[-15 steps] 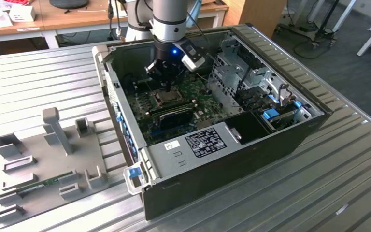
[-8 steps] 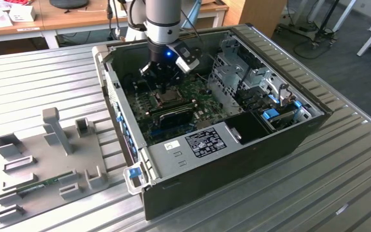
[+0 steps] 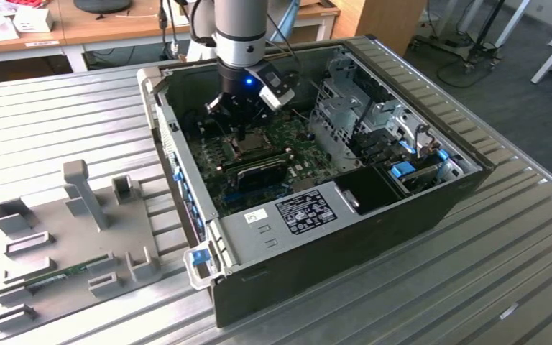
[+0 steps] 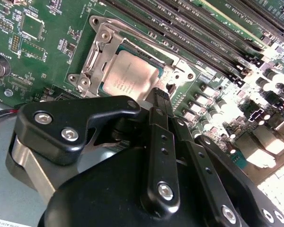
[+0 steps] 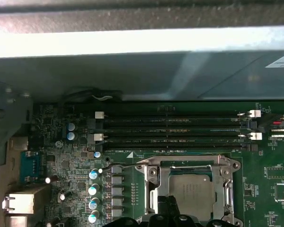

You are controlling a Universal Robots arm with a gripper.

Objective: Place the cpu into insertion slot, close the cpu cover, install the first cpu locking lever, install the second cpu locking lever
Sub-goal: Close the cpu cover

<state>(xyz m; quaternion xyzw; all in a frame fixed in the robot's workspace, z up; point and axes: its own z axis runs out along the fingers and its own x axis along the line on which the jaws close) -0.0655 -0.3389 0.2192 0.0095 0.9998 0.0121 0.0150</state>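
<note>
Hand [image 4: 160,97] pinched shut on nothing visible, poised at one edge of the insertion slot [image 4: 128,45], mid-motherboard [image 4: 33,61]. Lies seated there, flat, just beyond the fingertips: one cpu [image 4: 130,75]. Frames it, lowered: one cpu cover [image 4: 95,52]. Four memory slots [image 5: 175,132] alongside.

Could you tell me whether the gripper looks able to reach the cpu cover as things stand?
Probably yes: the gripper hangs close by the edge of the cover with nothing between them, and the memory slots lie off to the cover's other side.
</note>
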